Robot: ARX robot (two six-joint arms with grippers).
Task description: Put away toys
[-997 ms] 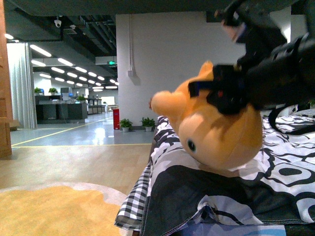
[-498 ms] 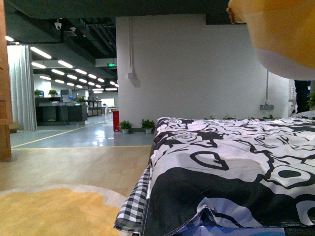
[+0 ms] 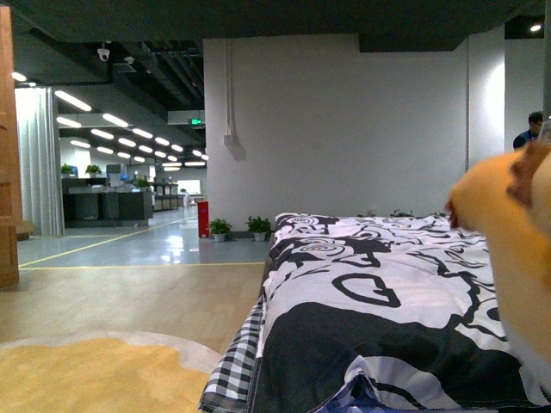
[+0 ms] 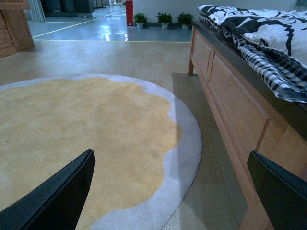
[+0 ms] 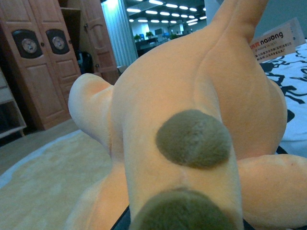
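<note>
The plush toy (image 5: 192, 96) is seen filling the right wrist view, orange-yellow with a brown patch (image 5: 193, 139) at centre. It is clamped by the right gripper (image 5: 184, 223), of which only dark slivers are shown at the bottom edge. In the front view the toy (image 3: 516, 258) is found blurred at the right edge, before the patterned bedcover (image 3: 370, 292). The left gripper (image 4: 170, 160) is spread wide with nothing in it, over the yellow rug (image 4: 86, 134) beside the wooden bed frame (image 4: 230, 96).
</note>
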